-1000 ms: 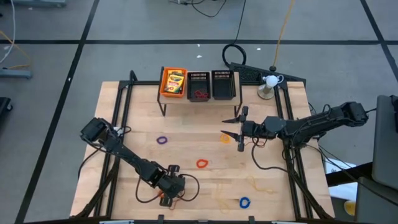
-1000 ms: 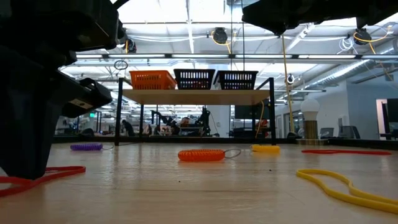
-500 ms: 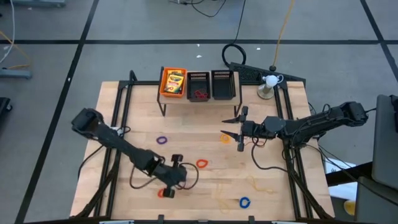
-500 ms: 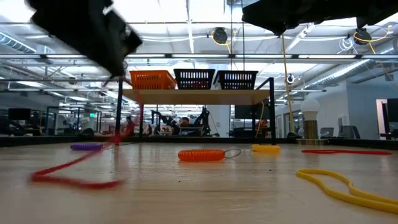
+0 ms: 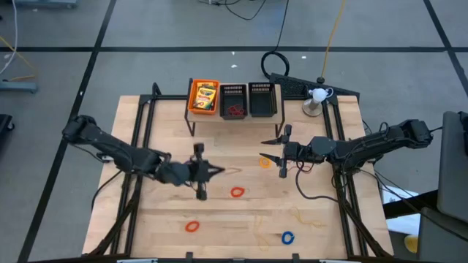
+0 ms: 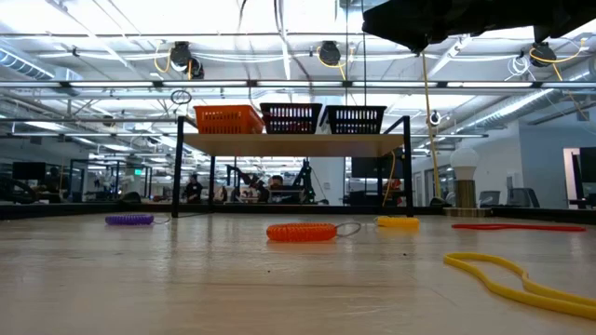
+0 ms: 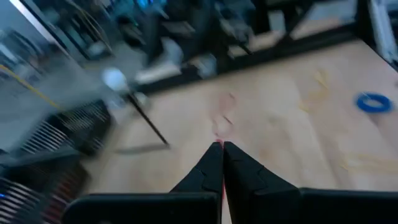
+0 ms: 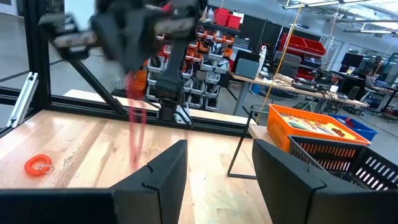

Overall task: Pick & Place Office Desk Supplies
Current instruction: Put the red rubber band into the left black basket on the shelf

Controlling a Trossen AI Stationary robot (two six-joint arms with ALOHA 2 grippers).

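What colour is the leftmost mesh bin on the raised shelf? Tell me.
Orange. The leftmost mesh bin shows best in the high view.

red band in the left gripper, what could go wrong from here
1. The left gripper is shut on the thin red band only at its fingertips, and the rest dangles, so the band may slip out in transit.
2. The hanging loop could snag on the rim of the middle black mesh bin rather than dropping in.
3. The right gripper hangs open over mid-table, so a careless path toward the bins might brush it.
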